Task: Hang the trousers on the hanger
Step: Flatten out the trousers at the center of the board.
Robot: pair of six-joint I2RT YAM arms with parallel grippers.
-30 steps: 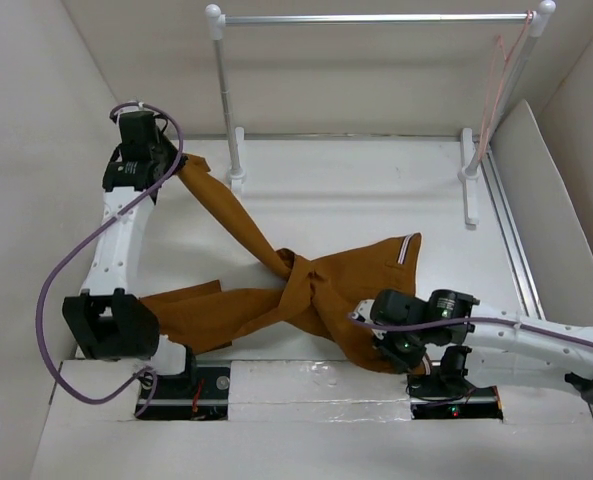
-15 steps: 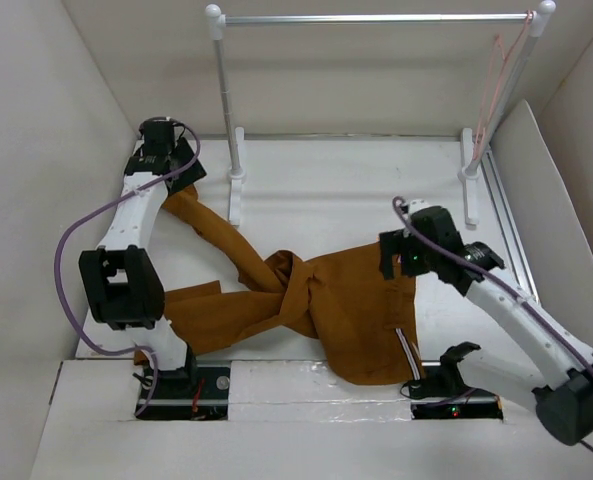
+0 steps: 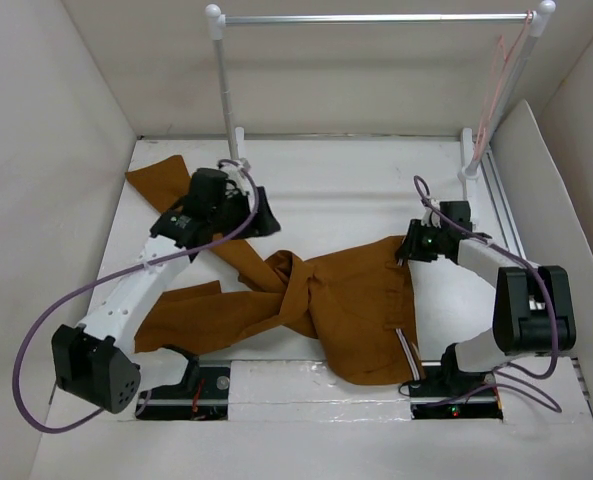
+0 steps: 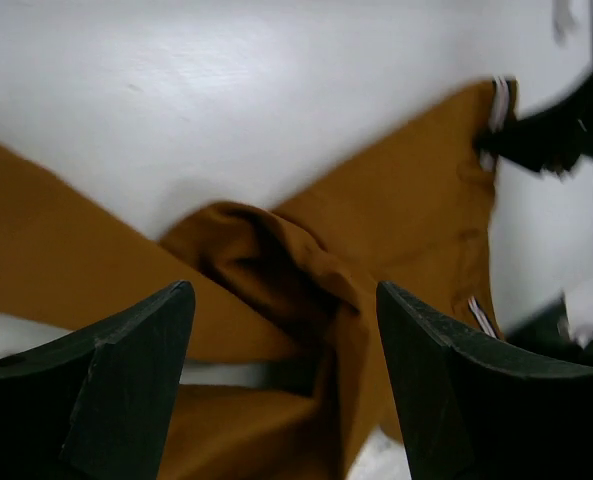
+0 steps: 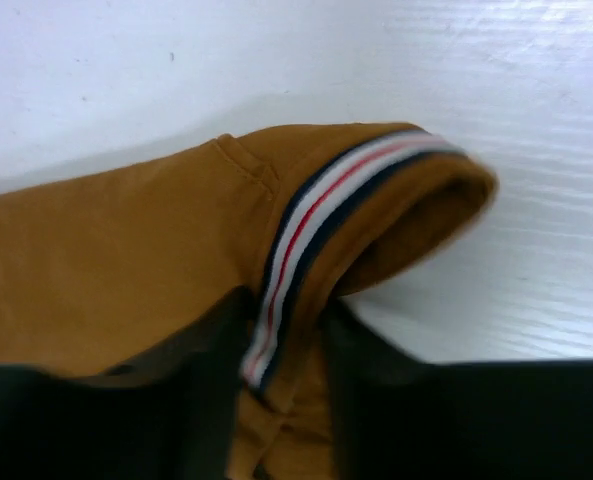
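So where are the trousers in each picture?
Top view: the trousers are spread across the middle of the table, with one leg reaching far left.
Left wrist: they cross the lower picture, beyond the left pincer.
Right wrist: one folded corner fills the left and middle.
Shared landmark: the striped trim by the right pincer.

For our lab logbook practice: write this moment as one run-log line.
trousers: twisted, on table | hanger: empty | left gripper: open above trousers | right gripper: straddling waistband corner, grip unclear
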